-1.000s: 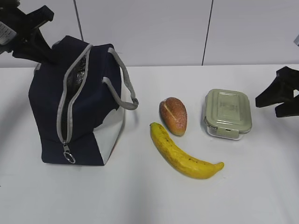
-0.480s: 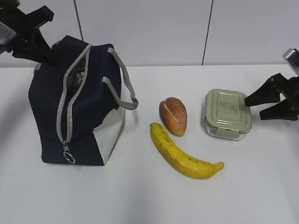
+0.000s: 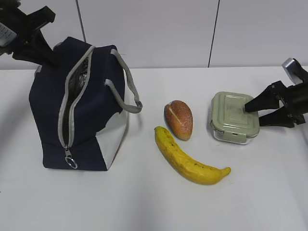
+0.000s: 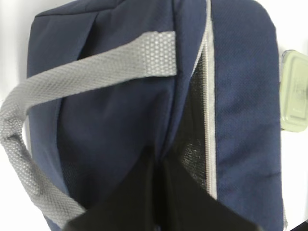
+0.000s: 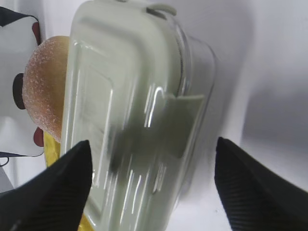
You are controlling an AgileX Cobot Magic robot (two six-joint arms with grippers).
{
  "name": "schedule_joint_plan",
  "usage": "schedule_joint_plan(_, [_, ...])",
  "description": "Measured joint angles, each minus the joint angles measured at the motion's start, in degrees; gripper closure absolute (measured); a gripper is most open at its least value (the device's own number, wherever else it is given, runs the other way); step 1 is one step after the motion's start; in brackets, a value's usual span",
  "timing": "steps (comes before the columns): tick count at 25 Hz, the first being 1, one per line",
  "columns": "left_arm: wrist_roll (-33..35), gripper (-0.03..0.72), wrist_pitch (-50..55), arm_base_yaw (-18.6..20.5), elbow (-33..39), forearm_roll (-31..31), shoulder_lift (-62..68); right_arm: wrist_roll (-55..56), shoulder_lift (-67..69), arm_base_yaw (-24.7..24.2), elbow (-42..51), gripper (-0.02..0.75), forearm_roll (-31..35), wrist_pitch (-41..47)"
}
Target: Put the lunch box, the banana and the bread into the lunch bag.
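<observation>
The right gripper has its black fingers spread wide at the right end of the small clear lunch box with the sage-green lid, one over the lid and one beside it, gripping nothing. That box sits on the white worktop, right of the golden-brown oval bread roll and the long yellow banana. The left gripper has its fingers pressed together, pinching the fabric edge by the grey zipper at the top of the dark navy fabric lunch bag.

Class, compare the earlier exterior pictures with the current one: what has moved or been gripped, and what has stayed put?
The right gripper has moved left from the table's edge to the lunch box, jaws open around its right end, nothing gripped yet. The left gripper stays at the lunch bag; banana and bread are unmoved.
</observation>
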Motion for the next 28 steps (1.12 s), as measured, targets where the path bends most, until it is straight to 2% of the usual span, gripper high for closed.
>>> schedule_joint_plan(6, [0.0,0.691,0.11,0.0,0.0,0.0,0.0,-0.79,2.41,0.0,-0.11,0.182,2.12,0.84])
schedule_joint_plan(10, [0.0,0.691,0.11,0.0,0.0,0.0,0.0,-1.53,2.69,0.0,-0.11,0.319,3.43,1.89])
schedule_joint_plan(12, [0.0,0.691,0.15,0.0,0.0,0.0,0.0,-1.62,2.78,0.0,-0.11,0.358,4.17,2.01])
schedule_joint_plan(28, [0.16,0.691,0.15,0.0,0.0,-0.23,0.0,-1.75,3.27,0.0,-1.61,0.378,5.2,2.23])
